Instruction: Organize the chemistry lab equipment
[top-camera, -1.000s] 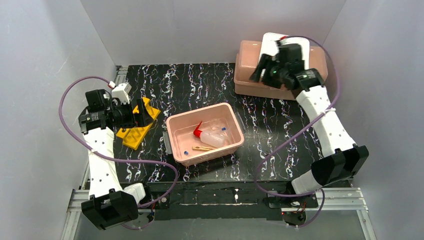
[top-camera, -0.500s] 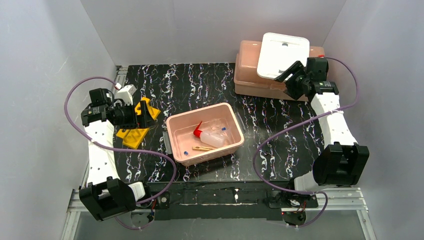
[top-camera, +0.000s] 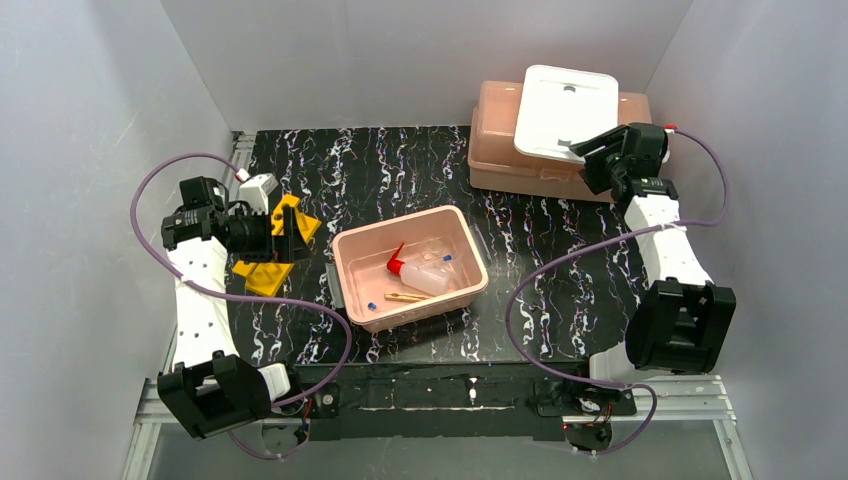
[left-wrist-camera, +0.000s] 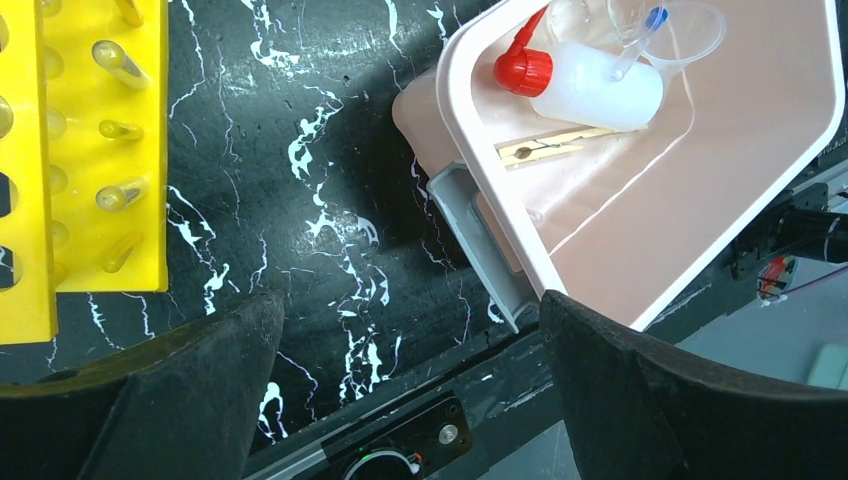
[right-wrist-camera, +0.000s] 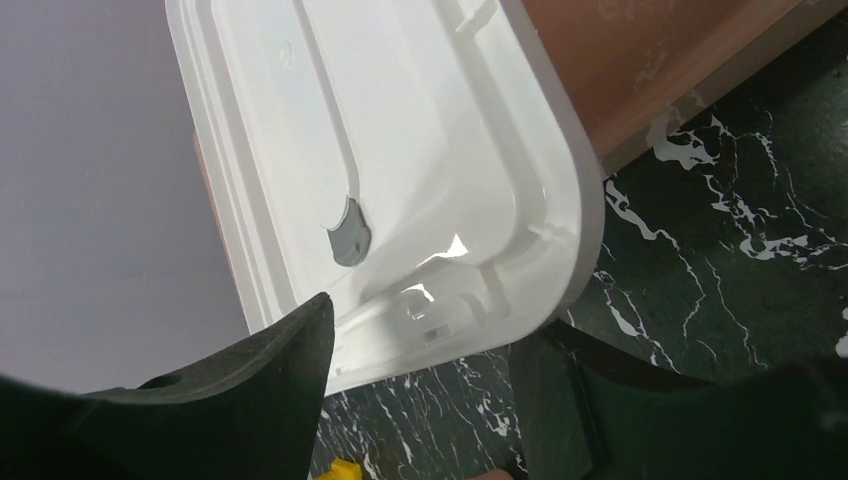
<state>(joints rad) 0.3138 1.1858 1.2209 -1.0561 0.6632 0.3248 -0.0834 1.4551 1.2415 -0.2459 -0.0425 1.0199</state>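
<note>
The yellow test-tube rack lies at the left of the mat, with yellow pegs beside its holes. My left gripper hangs open over the mat between the rack and the middle pink tub. In that tub lie the squeeze bottle with its red nozzle, a wooden clothes-peg, a small clear beaker and a blue-tipped pipette. My right gripper is open at the near corner of the white lid.
The white lid lies tilted on a second pink tub at the back right. Grey walls close in the black marbled mat on three sides. A metal rail runs along the near edge.
The white lid stayed on the back tub while the right gripper drew back to the right. The left gripper barely shifted.
</note>
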